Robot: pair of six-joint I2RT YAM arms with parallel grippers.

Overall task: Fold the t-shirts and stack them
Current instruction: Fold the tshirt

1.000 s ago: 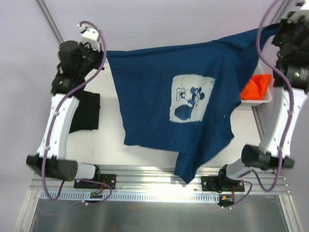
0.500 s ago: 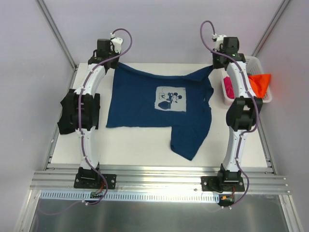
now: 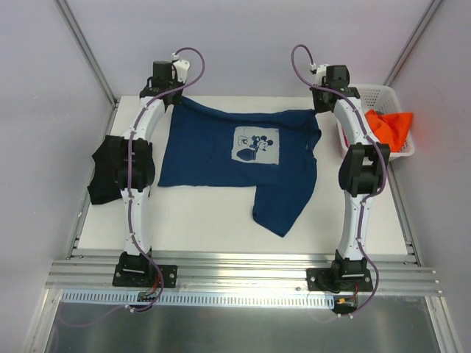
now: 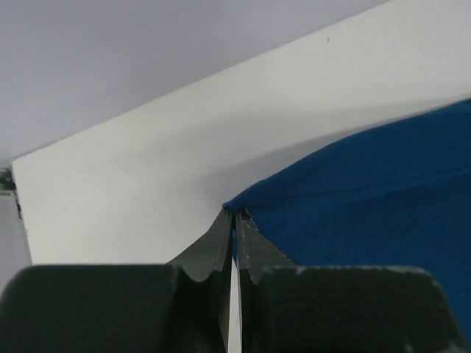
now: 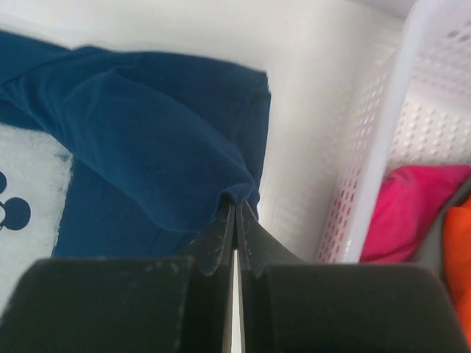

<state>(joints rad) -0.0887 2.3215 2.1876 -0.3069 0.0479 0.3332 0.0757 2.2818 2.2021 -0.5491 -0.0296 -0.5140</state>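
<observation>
The navy t-shirt point(image 3: 213, 154) lies print-up on the table point(image 3: 221, 228), its far edge running side to side; we have the left gripper point(image 4: 235, 215) and right gripper point(image 5: 235, 204) each clamped on a far corner, cloth trailing nearward (the black t-shirt point(image 3: 98, 190) is mostly hidden by the left arm)

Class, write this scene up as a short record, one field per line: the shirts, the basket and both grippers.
navy shirt: spread out, print up, one end trailing toward the near edge
left gripper: shut on the navy shirt's far left corner
right gripper: shut on its far right corner
basket: white, far right, holds orange shirt and pink shirt
black shirt: lies left of the navy shirt
</observation>
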